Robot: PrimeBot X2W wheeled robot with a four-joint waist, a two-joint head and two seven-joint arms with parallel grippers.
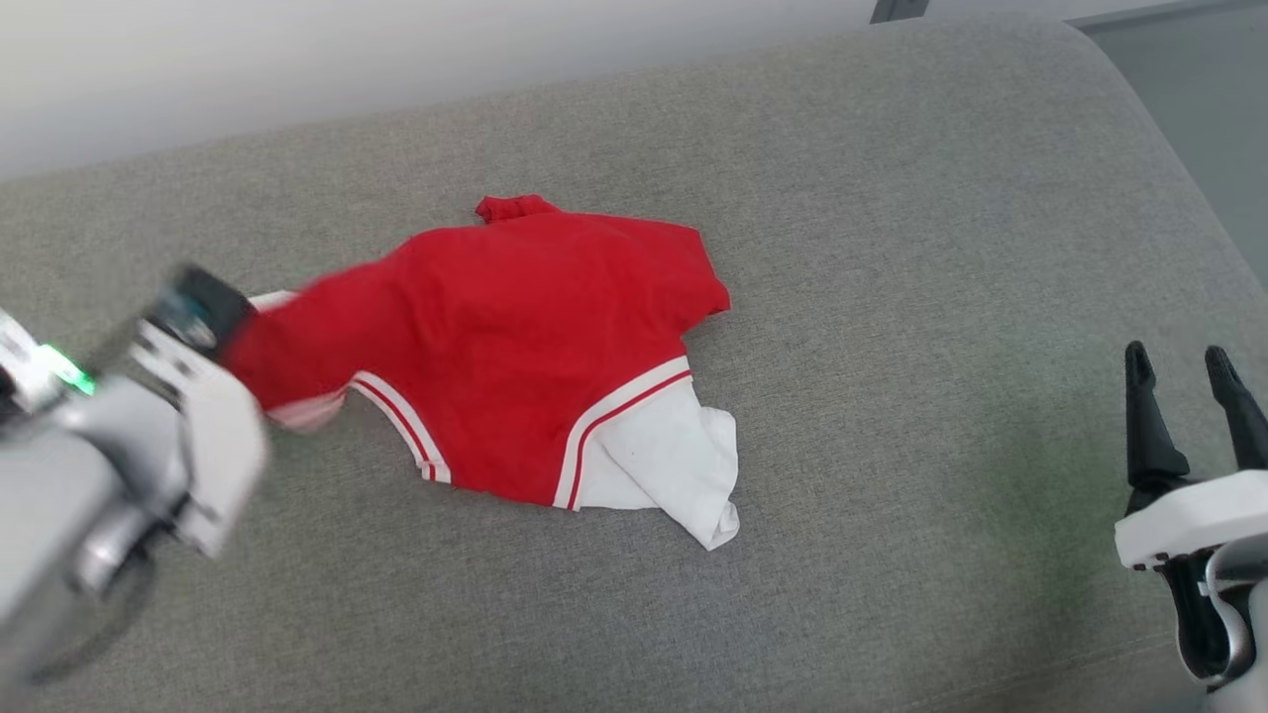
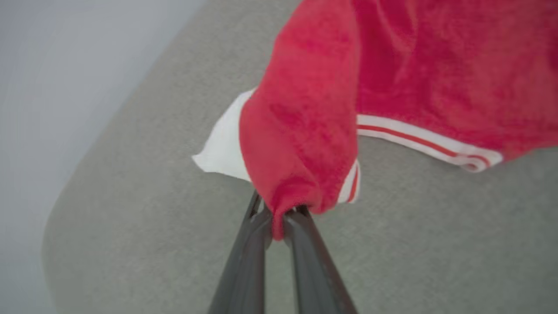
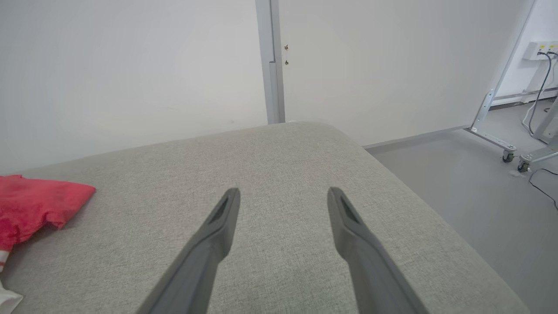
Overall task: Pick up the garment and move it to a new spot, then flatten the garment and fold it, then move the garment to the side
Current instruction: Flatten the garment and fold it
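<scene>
Red garment (image 1: 515, 337) on grey cushion (image 1: 892, 297), pinched by left gripper (image 2: 279, 214) (right gripper (image 1: 1179, 361) spread wide).

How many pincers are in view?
2. The left pincer, at the left, is shut on a red end of the garment; the right pincer, at lower right, is open over the grey cushion.

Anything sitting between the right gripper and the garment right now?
Nothing: in the head view, bare grey cushion separates the open right gripper from the garment. The right wrist view shows the same bare stretch.
</scene>
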